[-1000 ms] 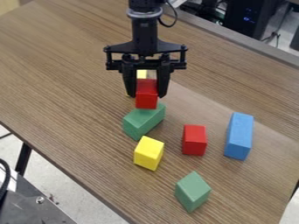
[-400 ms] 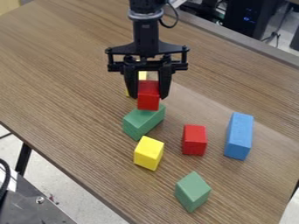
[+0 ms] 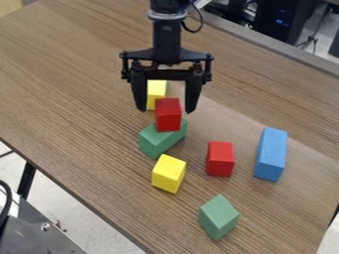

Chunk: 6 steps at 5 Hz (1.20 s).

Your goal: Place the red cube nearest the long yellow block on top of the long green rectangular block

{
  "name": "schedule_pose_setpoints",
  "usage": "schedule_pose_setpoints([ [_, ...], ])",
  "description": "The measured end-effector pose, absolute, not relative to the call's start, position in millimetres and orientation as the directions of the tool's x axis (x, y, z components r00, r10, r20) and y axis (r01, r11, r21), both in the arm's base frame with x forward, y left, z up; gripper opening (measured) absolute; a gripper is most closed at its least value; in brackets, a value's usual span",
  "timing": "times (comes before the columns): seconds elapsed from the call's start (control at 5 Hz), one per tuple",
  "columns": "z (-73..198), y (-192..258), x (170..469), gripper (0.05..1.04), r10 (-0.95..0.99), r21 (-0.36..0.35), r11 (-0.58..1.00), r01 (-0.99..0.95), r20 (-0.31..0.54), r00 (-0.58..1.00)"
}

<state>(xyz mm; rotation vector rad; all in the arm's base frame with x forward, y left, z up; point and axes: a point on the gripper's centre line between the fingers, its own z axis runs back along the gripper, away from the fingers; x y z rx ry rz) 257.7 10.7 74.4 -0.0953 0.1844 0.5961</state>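
My gripper (image 3: 166,110) hangs at the upper middle of the camera view, open, with its fingers apart on either side of a red block (image 3: 168,115). That red block rests on top of a long green block (image 3: 159,142), toward its far end. Behind the red block, between the fingers, a yellow block (image 3: 156,91) shows, partly hidden by the red one.
Nearer the camera stand a second yellow block (image 3: 169,173), another red block (image 3: 220,158) and a smaller green block (image 3: 218,217). A long blue block (image 3: 271,154) is at the right on the wooden table (image 3: 73,94). Computer equipment (image 3: 281,19) lies beyond the far edge.
The fingers have opened and let go of the red block, which now sits slightly lower, on the long green block. The other blocks have kept their places.
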Motion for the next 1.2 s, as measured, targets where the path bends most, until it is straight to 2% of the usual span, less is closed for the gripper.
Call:
schedule_pose_setpoints([
  [0.2, 77, 7, 262, 0.999, 0.476, 0.007, 0.877, -0.481, -0.149, 0.866],
  [0.4, 103, -5, 266, 0.999, 0.373, 0.017, 0.928, -0.373, -0.043, 0.927],
  [0.6, 130, -23, 270, 0.999, 0.223, 0.072, 0.971, -0.228, 0.065, 0.973],
  [0.8, 133, -32, 271, 0.999, 0.175, 0.035, 0.983, -0.177, 0.071, 0.982],
  [1.2, 122, -31, 273, 0.999, 0.14, -0.087, 0.986, -0.139, 0.005, 0.99],
])
